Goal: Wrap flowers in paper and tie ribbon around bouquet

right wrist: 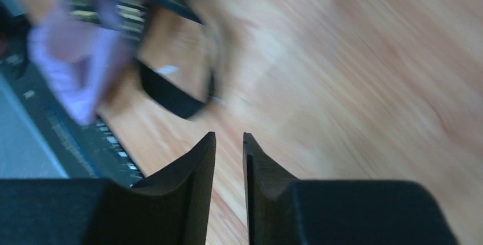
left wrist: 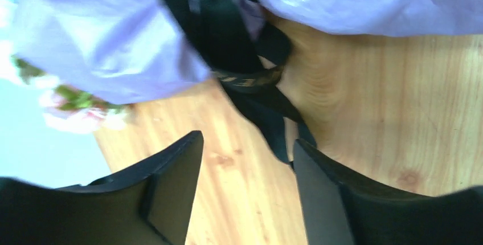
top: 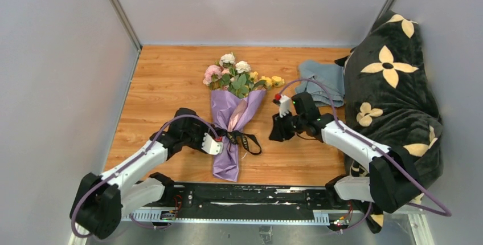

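**Bouquet** [top: 233, 108] at the centre of the tabletop [top: 165, 80], blooms toward 12 o'clock, ribbon [top: 244, 139] tied about its waist. Risk: a ribbon tail lies just beside the left end effector [left wrist: 248, 142] (a snag there would likely loosen the knot or drag the wrap). That end effector, at the bouquet's 8 o'clock, gapes wide and empty. The right end effector [right wrist: 229, 137], at 3 o'clock, is narrowly parted and empty.

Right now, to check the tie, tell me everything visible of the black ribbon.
The ribbon is narrow, black and floppy, with faint pale markings on one band. It is tied around the pinched waist of the purple paper cone; a loop and loose tails lie on the wooden table on the right arm's side. One tail ends near the open left tool, which does not grip it.
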